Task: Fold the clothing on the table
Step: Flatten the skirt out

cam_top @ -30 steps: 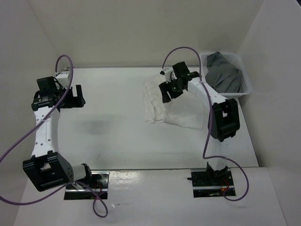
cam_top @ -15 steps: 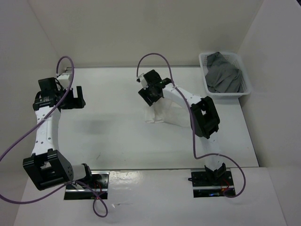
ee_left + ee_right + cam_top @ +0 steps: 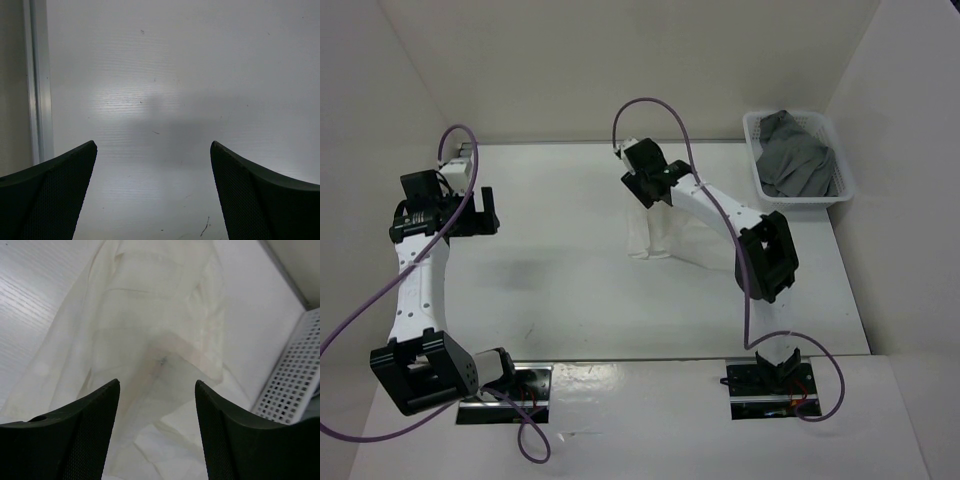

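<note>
Clothing: white pleated garment (image 3: 665,242) on the worktop (image 3: 550,270), centre-right of the overhead frame.
Right gripper (image 3: 650,187): over its upper-left end, jaws part-open, nothing clamped. The cloth runs lower right under the arm.
Left gripper (image 3: 470,212): far left, wide open, empty.
Change: right gripper has swung left; the cloth lies about as wide as before.

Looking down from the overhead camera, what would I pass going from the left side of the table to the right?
First the left arm → bare table → white clothing → white mesh basket holding a dark grey garment.
</note>
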`<move>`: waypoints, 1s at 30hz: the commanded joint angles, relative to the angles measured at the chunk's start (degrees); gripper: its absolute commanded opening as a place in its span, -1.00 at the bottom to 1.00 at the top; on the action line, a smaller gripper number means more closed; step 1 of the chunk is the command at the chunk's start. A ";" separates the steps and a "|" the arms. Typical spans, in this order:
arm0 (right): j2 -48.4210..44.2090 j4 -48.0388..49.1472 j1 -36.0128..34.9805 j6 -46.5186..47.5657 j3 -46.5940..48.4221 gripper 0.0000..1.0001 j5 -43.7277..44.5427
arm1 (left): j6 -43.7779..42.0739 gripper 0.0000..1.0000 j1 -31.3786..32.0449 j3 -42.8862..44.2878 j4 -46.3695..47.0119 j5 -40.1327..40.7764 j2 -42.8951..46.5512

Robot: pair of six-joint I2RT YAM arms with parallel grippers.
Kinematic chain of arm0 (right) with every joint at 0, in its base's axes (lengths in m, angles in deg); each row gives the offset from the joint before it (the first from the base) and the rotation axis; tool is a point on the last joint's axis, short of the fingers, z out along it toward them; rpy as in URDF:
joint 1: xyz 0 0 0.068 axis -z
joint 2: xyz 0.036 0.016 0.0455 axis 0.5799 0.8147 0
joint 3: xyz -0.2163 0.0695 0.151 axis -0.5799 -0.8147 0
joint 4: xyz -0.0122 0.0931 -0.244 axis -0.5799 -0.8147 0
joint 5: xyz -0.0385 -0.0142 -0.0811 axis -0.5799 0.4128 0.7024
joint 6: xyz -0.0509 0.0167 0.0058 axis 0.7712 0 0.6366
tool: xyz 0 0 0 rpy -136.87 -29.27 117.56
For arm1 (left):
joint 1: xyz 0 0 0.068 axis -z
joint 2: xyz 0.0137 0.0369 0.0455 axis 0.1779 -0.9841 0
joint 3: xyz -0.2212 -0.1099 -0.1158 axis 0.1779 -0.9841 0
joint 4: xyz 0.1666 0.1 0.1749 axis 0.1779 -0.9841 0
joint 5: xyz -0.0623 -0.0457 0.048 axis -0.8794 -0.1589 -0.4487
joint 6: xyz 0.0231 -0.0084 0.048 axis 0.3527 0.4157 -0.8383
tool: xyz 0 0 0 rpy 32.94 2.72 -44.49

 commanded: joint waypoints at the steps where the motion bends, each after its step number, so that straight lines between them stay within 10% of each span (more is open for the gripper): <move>1: -5.95 4.54 -2.99 2.56 -2.13 0.33 9.38 | 0.44 1.00 -0.29 -0.32 0.72 0.10 1.38; 30: 4.41 5.78 -3.52 -2.63 -6.80 0.03 15.02 | -0.08 1.00 -0.29 -2.43 0.19 1.15 4.72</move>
